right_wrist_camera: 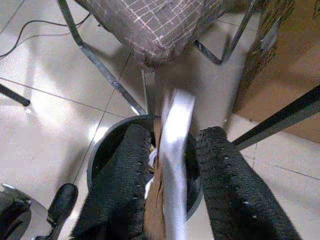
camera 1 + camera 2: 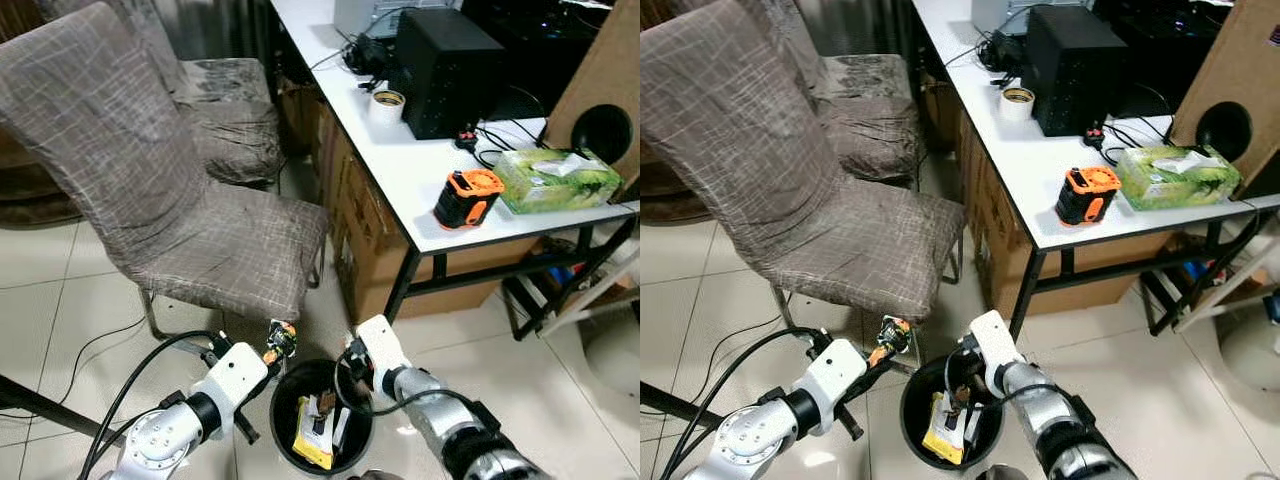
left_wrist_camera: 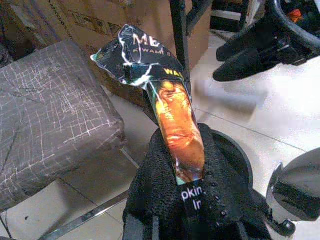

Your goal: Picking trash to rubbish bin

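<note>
"KWAMI" on the wrapper [image 3: 170, 100]

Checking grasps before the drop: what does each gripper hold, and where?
Left gripper pinches a snack wrapper by its lower end. Right gripper is open, a pale strip falling between its fingers.

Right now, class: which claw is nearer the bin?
Right. The right claw sits over the bin opening, open, with a blurred scrap between its fingers. The left claw, shut on a wrapper, is beside the rim.
</note>
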Tool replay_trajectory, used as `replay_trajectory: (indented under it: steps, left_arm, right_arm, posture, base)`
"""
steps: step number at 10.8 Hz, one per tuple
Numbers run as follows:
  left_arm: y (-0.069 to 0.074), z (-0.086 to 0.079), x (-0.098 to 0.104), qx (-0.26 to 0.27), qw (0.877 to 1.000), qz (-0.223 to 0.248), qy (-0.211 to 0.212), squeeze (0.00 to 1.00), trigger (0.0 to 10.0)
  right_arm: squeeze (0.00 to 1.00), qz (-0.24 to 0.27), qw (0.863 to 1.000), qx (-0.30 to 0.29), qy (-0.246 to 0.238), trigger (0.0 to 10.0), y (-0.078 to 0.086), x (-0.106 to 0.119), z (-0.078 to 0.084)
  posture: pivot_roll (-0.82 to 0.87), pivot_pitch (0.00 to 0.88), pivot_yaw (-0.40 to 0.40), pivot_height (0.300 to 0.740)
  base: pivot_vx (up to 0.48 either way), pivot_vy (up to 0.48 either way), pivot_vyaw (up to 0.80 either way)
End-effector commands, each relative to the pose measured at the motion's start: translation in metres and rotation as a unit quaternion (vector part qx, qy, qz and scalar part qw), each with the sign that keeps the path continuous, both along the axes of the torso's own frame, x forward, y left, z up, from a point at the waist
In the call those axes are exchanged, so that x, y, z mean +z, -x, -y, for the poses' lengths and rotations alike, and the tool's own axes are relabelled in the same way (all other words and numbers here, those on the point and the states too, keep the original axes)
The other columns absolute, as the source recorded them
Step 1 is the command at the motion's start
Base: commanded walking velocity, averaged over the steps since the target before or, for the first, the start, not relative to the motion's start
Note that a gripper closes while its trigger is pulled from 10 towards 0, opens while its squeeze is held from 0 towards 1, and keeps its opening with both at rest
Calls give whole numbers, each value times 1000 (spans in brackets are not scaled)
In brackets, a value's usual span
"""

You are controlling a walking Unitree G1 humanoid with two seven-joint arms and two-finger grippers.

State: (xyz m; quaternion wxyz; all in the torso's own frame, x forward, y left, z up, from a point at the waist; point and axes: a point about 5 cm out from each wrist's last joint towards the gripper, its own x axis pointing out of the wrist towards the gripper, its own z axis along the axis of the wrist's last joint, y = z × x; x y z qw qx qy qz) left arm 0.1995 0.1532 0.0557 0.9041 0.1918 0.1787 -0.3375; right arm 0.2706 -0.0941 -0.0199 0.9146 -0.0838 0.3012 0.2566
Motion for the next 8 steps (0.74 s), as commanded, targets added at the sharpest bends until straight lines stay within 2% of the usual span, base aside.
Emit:
replay_trajectory:
  steps: [1, 4, 5, 6, 7, 8]
  left_arm:
    - [-1, 0, 3, 4, 1000, 6, 2, 0, 10000]
    - [-4, 1, 3, 6, 1000, 7, 3, 0, 10000]
    - [-9, 6, 1, 13, 1000, 8, 15, 0, 10000]
    - [-18, 15, -10, 22, 999, 0, 27, 0, 10000]
    - [-26, 28, -24, 20, 999, -20, 29, 0, 10000]
    - [-35, 42, -39, 30, 998, -48, 35, 0, 10000]
  right_arm:
    - [1000, 3, 1000, -1, 1, 10000, -1, 0, 2]
    - [1000, 4, 1000, -9, 10, 10000, -2, -1, 7]
    - [957, 9, 1000, -7, 12, 10000, -3, 1, 9]
    - [0, 18, 1000, 7, 3, 10000, -2, 4, 12]
    - [0, 35, 999, 33, 1, 10000, 6, 8, 19]
    - [0, 50, 998, 47, -17, 10000, 23, 16, 31]
  posture:
    - [-50, 101, -55, 740]
    - [-56, 89, -52, 740]
    - [-78, 80, -48, 740]
    - [-121, 73, -41, 740]
    - [-146, 71, -39, 740]
    - [-181, 73, -36, 740]
  base:
    - [0, 0, 0]
    - [0, 0, 0]
    - [0, 0, 0]
    - [0, 0, 0]
    - [0, 0, 0]
    - [0, 0, 0]
